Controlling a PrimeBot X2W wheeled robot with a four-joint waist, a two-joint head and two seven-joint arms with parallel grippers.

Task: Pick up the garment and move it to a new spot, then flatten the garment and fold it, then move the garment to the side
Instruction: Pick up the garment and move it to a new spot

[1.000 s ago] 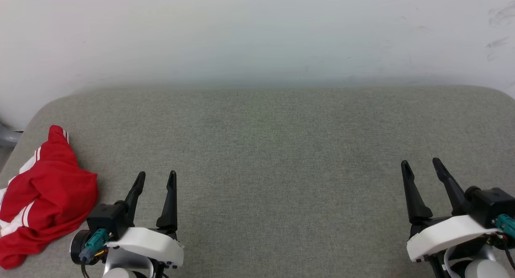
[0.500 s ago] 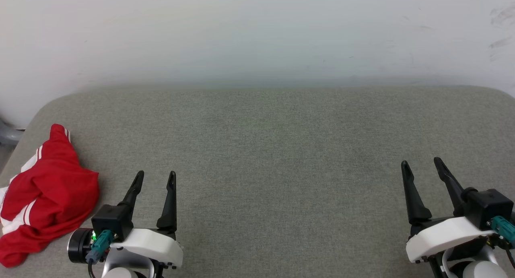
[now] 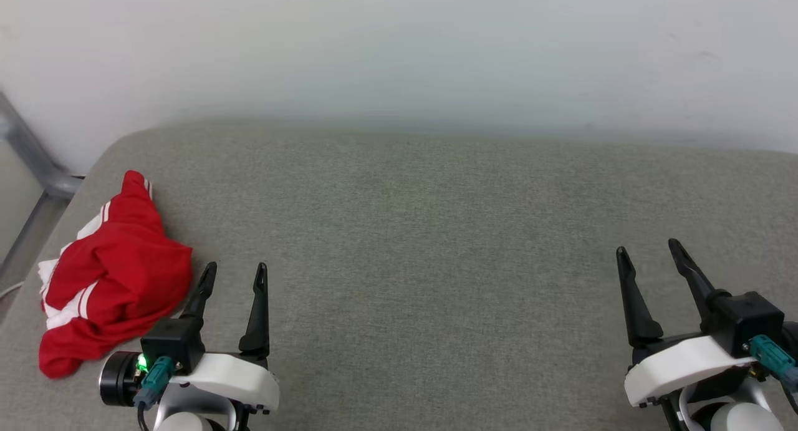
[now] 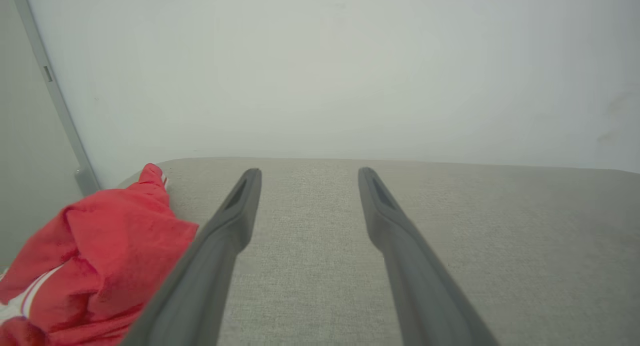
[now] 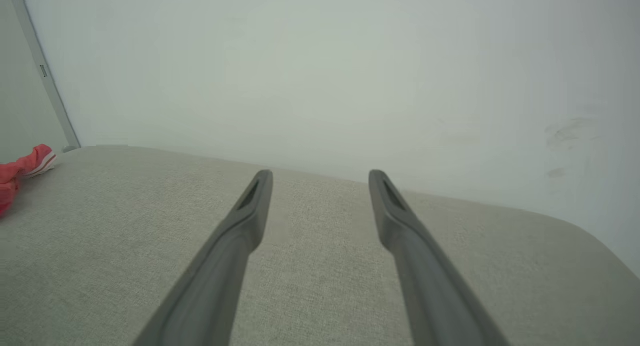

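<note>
The head view has been swung leftward, a grey metal post revealed beside the white wall, and the garment is seen crumpled at the grey cushion's left end, just beside the left gripper, which, like the right gripper, is held wide and empty.

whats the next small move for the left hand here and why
Probably swing the left hand a little to its left and down onto the crumpled red cloth shirt with white striped sleeves. That hand is open and empty and sits just beside the heap, while the open right hand is far across the grey fabric surface.
</note>
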